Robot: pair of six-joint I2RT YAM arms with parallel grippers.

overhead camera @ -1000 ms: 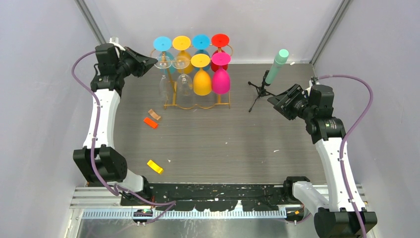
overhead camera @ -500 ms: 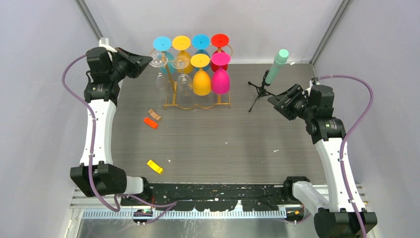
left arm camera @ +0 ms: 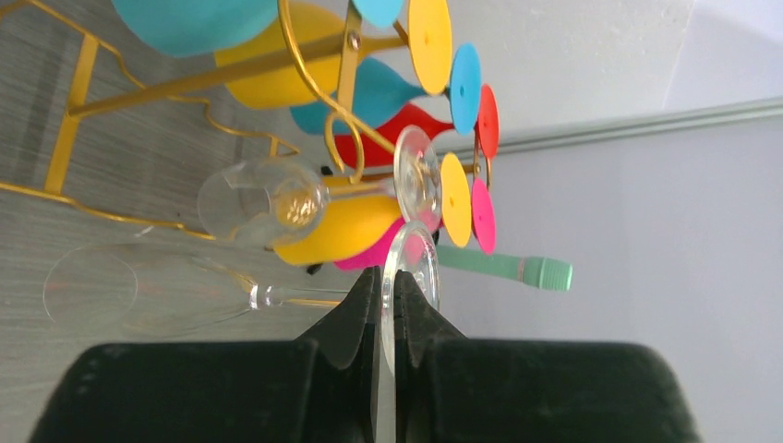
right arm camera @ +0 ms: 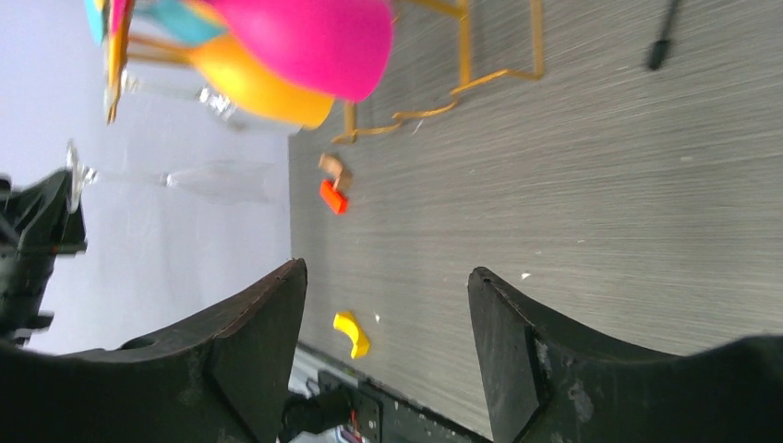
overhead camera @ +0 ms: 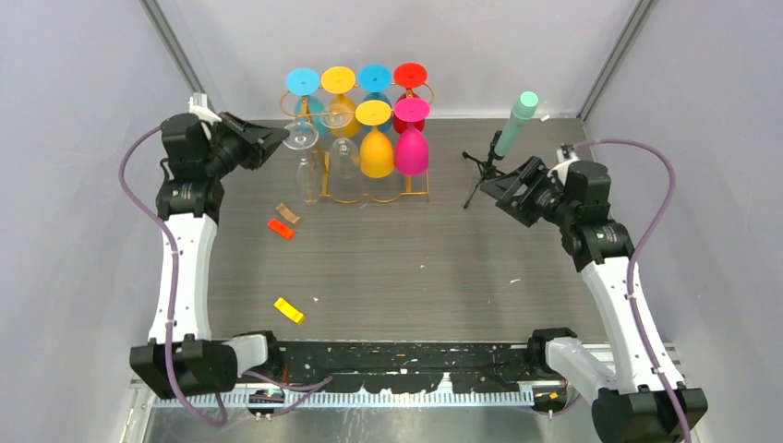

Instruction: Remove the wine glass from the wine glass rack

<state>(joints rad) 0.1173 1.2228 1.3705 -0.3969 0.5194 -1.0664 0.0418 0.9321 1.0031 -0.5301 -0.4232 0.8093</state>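
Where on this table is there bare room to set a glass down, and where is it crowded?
Widest bare patch: the middle of the table, between the rack behind, the arm bases in front and the yellow piece at left. Crowded: the back, around rack and tripod, and left of the rack by the orange pieces.

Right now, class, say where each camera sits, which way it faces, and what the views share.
Top external: above and behind the robot, looking down on the table, wine glass rack, left arm, right arm.
Left wrist: on the left arm, facing the rack; the left gripper shows, shut on the clear wine glass's foot.
Right wrist: on the right arm, facing across the table to the rack; the open right gripper shows.
Shared: all three show the clear wine glass.
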